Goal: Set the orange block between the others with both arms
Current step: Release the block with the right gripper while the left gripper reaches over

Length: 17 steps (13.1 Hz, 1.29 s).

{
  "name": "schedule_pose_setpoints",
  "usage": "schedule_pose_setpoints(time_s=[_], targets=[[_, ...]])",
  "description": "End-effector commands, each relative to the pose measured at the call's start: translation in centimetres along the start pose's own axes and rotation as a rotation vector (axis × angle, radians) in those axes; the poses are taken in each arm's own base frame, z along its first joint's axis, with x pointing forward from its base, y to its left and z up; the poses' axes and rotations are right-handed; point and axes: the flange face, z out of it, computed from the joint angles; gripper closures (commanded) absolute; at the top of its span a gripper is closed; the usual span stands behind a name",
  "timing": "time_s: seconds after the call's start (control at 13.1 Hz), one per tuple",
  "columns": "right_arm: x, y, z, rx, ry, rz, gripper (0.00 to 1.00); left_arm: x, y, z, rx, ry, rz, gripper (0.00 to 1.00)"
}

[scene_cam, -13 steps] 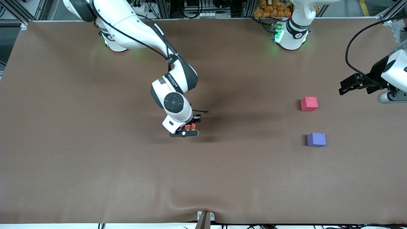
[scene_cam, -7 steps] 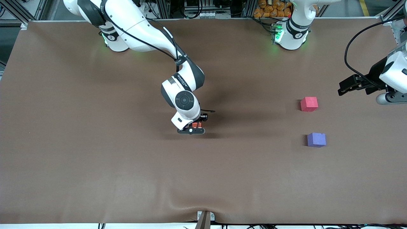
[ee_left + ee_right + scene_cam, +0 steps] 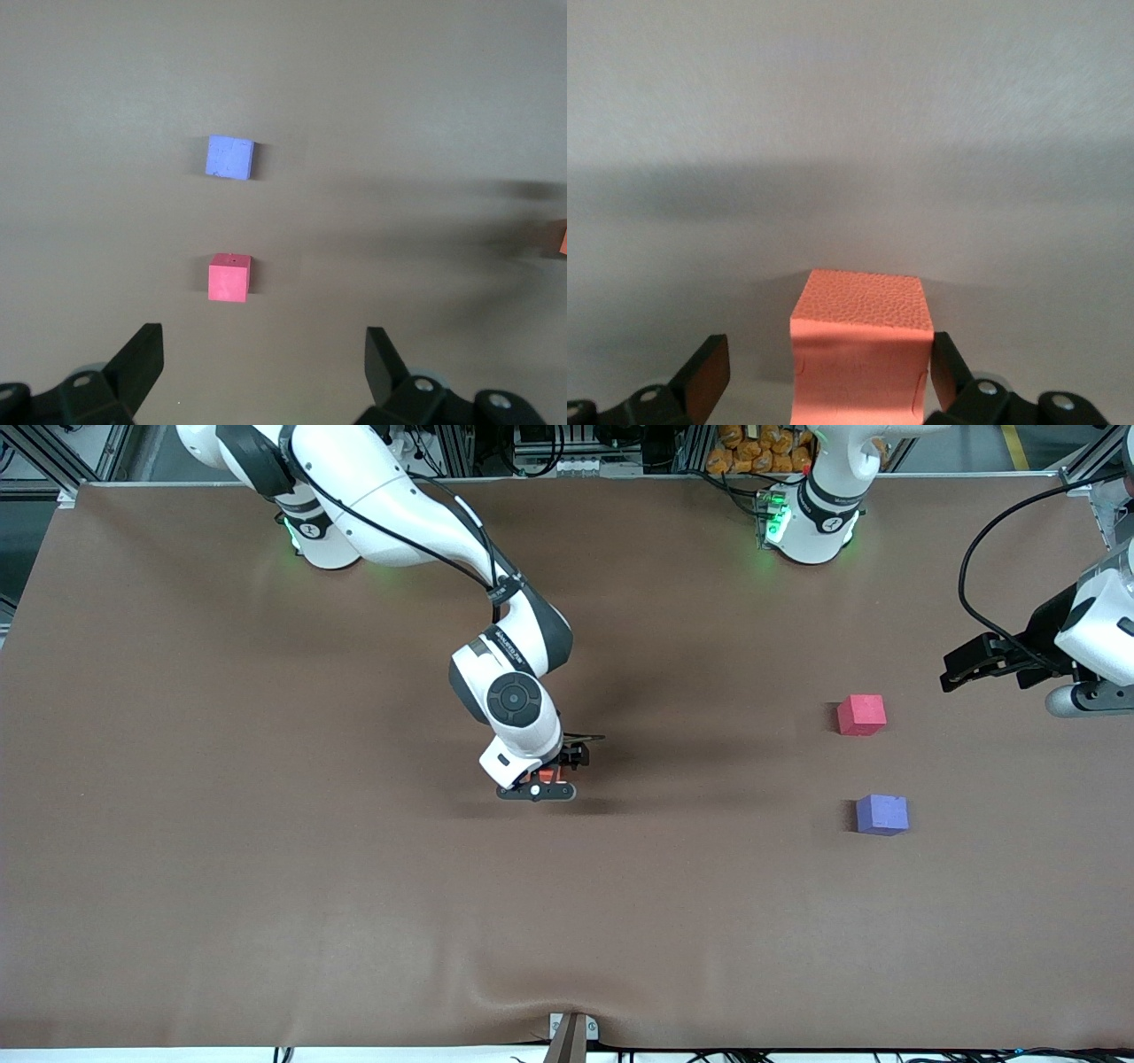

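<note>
The orange block (image 3: 543,777) rests on the table near its middle, between the fingers of my right gripper (image 3: 542,785). In the right wrist view the orange block (image 3: 862,354) touches one finger (image 3: 946,361), and a gap separates it from the other, so that gripper (image 3: 828,356) is open. The pinkish-red cube (image 3: 861,715) and the purple-blue cube (image 3: 881,815) sit apart toward the left arm's end, the purple-blue one nearer the camera. My left gripper (image 3: 961,669) hovers open and empty beside the pinkish-red cube. Its wrist view shows the left gripper (image 3: 263,343), the pinkish-red cube (image 3: 229,277) and the purple-blue cube (image 3: 230,157).
A brown mat (image 3: 266,850) covers the table, with a wrinkle and a clamp (image 3: 570,1035) at the edge nearest the camera. The arm bases (image 3: 811,522) stand along the edge farthest from the camera. A black cable (image 3: 974,576) hangs by the left arm.
My right gripper carried the orange block a little toward the left arm's end, then opened its fingers around it. The left gripper barely shifted.
</note>
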Motion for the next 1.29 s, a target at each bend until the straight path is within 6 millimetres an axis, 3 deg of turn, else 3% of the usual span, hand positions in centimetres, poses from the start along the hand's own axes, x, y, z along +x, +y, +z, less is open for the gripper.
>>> schedule_pose_setpoints(time_s=[0.0,0.23,0.53,0.69,0.99,1.22], targets=[[2.3,3.4,-6.8,0.002,0.001,0.059,0.00,0.0,0.2,-0.2,0.000,-0.004,0.022,0.00],[5.3,9.8,-12.2,-0.012,0.002,0.101,0.00,0.0,0.3,-0.3,0.001,-0.003,0.022,0.00],[8.0,22.3,-19.4,-0.005,-0.018,0.042,0.00,-0.1,1.3,-0.4,-0.006,-0.001,0.020,0.00],[8.1,29.3,-21.6,-0.028,-0.005,0.009,0.00,0.0,4.7,0.5,0.000,-0.012,0.035,0.00],[6.2,43.1,-25.4,-0.008,0.006,-0.057,0.00,-0.2,12.2,1.6,0.005,-0.012,-0.008,0.00],[3.2,48.7,-30.8,0.005,0.013,-0.058,0.00,0.0,17.9,3.3,0.006,-0.014,-0.023,0.00]])
